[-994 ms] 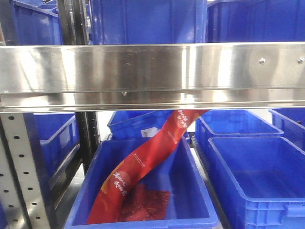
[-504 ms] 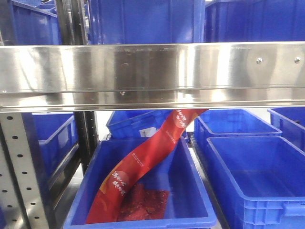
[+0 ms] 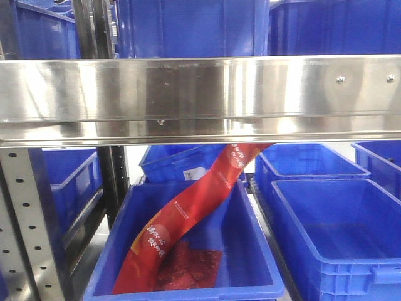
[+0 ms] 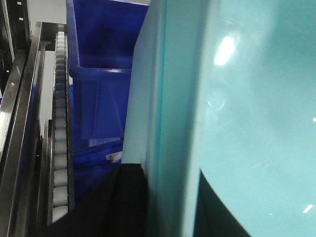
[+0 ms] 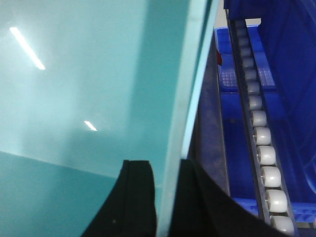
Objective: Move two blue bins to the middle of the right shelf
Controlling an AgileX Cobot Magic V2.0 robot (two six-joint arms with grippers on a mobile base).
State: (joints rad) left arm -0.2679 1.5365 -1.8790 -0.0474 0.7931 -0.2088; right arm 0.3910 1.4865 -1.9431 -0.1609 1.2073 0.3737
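Observation:
A teal bin wall [image 4: 237, 98] fills the left wrist view. My left gripper [image 4: 173, 207] is shut on it, one black finger [image 4: 131, 197] on each side of the wall's edge. The right wrist view shows the same teal plastic [image 5: 89, 89], and my right gripper [image 5: 168, 197] is shut on its thin rim with black fingers [image 5: 138, 197] either side. Neither gripper shows in the front view. That view has several blue bins: one in the middle [image 3: 257, 251] holding a red bag [image 3: 188, 213], and an empty one to its right [image 3: 338, 232].
A wide steel shelf beam [image 3: 200, 94] crosses the front view, with more blue bins [image 3: 188, 28] above it and a perforated post [image 3: 28, 219] at left. Roller tracks [image 4: 60, 123] [image 5: 261, 133] and blue bins [image 4: 103, 44] run beside the held bin.
The front view shifted slightly a second ago, the shelf and bins sliding a little to the left. Nothing has visibly moved in the last half second.

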